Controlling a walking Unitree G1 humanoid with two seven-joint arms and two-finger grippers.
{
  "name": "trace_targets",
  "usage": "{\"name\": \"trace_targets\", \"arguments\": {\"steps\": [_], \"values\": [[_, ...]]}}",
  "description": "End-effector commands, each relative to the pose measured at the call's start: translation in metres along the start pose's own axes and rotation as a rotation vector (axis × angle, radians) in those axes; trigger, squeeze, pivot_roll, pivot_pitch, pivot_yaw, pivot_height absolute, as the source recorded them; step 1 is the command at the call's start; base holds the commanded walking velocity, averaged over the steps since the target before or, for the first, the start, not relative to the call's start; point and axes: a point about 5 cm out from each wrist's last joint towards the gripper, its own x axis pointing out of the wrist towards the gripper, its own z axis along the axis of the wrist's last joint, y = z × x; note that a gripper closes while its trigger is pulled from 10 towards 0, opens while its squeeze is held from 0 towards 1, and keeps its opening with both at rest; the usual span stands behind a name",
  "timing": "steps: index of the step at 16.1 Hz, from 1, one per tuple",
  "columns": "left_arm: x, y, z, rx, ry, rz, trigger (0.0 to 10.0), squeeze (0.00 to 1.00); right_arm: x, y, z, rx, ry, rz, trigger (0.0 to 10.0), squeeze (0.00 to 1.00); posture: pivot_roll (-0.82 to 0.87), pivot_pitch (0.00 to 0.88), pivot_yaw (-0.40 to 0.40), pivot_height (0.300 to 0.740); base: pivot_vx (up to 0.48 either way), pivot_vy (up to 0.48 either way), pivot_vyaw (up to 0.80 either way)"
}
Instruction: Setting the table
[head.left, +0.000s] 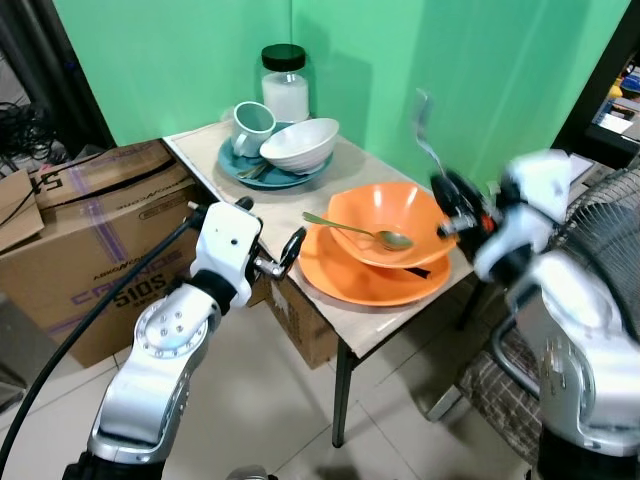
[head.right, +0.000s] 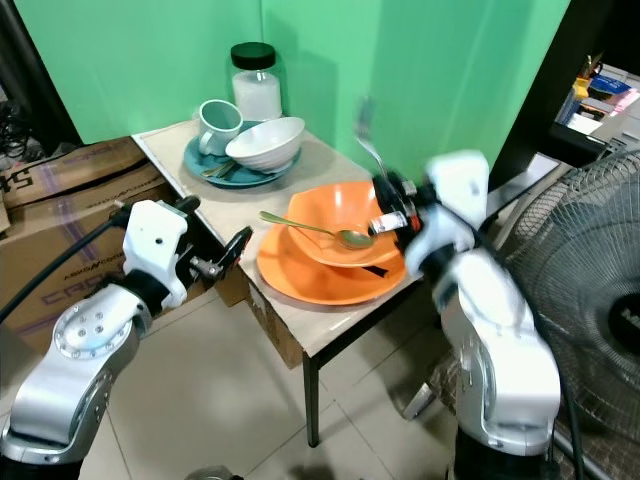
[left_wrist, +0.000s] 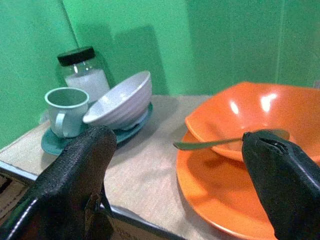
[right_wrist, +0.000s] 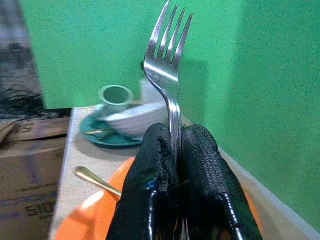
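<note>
Your right tool (right_wrist: 175, 150) is clamped on the fork (right_wrist: 167, 65), upright over the bowl (head.left: 385, 225). Left tool (left_wrist: 175, 165) apart, idle at the surface's (head.left: 375, 325) near edge. Next: lay fork beside plate (head.left: 350, 285).

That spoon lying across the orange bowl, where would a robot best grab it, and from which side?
Probably by the handle. The spoon rests its head inside the orange bowl, while its thin handle sticks out past the rim toward the robot's left, above the orange plate with air around it. The open left gripper is already on that side, so coming in from the left, fingers closing across the handle, looks easiest.
</note>
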Motion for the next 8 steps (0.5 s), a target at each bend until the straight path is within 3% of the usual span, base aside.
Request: {"name": "trace_targets", "arguments": {"steps": [1, 3, 5, 7, 8], "values": [[-0.006, 0.004, -0.003, 0.007, 0.018, 0.050, 10.0, 0.00, -0.012, 0.000, 0.002, -0.048, -0.036, -0.089, 10.0, 0.00, 0.03, 0.000, 0.032, 0.740, 0.000, 0.000, -0.80], [-0.009, 0.008, -0.007, 0.011, 0.035, 0.126, 10.0, 0.00, -0.017, -0.007, -0.009, -0.096, -0.004, -0.207, 10.0, 0.00, 0.04, 0.000, 0.030, 0.740, 0.000, 0.000, -0.80], [-0.007, 0.016, -0.002, 0.065, -0.016, 0.255, 10.0, 0.00, -0.017, -0.008, -0.009, -0.045, -0.006, -0.208, 10.0, 0.00, 0.05, 0.000, 0.021, 0.740, 0.000, 0.000, -0.80], [-0.010, 0.027, -0.001, 0.079, -0.066, 0.401, 10.0, 0.00, -0.016, -0.012, -0.017, 0.102, 0.007, -0.272, 10.0, 0.00, 0.06, 0.000, 0.009, 0.740, 0.000, 0.000, -0.80], [-0.010, 0.028, 0.001, 0.090, -0.081, 0.419, 10.0, 0.00, -0.016, -0.012, -0.019, 0.131, 0.014, -0.280, 10.0, 0.00, 0.06, 0.000, 0.008, 0.740, 0.000, 0.000, -0.80]]}}
